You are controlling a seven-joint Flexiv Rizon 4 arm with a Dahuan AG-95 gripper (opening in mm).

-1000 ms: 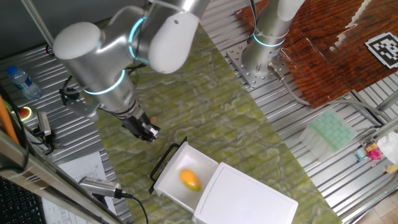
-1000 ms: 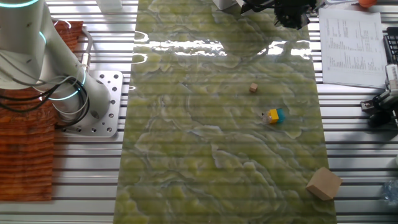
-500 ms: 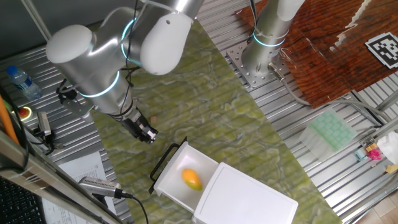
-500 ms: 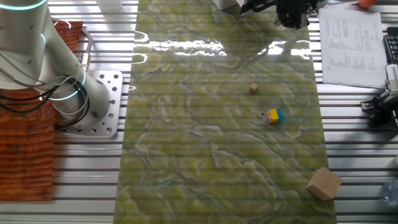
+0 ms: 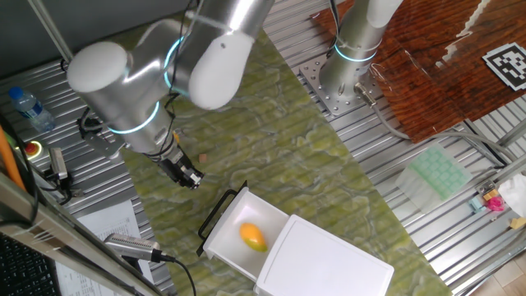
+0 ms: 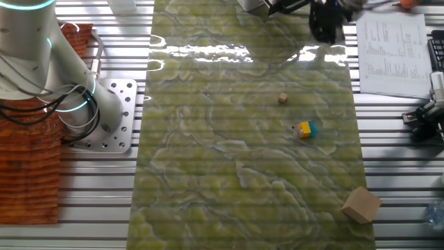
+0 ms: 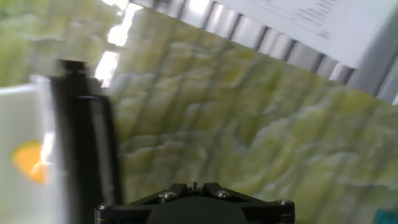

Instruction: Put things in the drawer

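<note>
The white drawer [image 5: 226, 247] stands pulled out of its white cabinet [image 5: 329, 263], black wire handle [image 5: 215, 215] in front. A yellow-orange lemon-shaped toy [image 5: 253, 237] lies inside it. My gripper [image 5: 189, 177] hangs just left of the handle, above the green mat, shut and holding nothing. The hand view is blurred: the gripper [image 7: 194, 185] is at the bottom, the handle [image 7: 84, 137] close on the left, and the toy [image 7: 28, 162] beyond it. Loose on the mat lie a tan cube [image 6: 282, 98], a yellow-and-blue item [image 6: 304, 129] and a cardboard-coloured block [image 6: 361, 204]. The gripper [image 6: 325, 24] shows blurred at the top.
A second arm's base [image 5: 345, 74] is bolted at the mat's far side. A pale green gridded tray [image 5: 440, 174] lies to the right, a water bottle [image 5: 29, 107] and a red button [image 5: 33, 149] to the left. Printed paper [image 6: 388, 42] lies beside the mat.
The arm has shifted a little, carrying the shut gripper slightly away from the drawer handle. The drawer, the toy fruit and the loose items have not moved.
</note>
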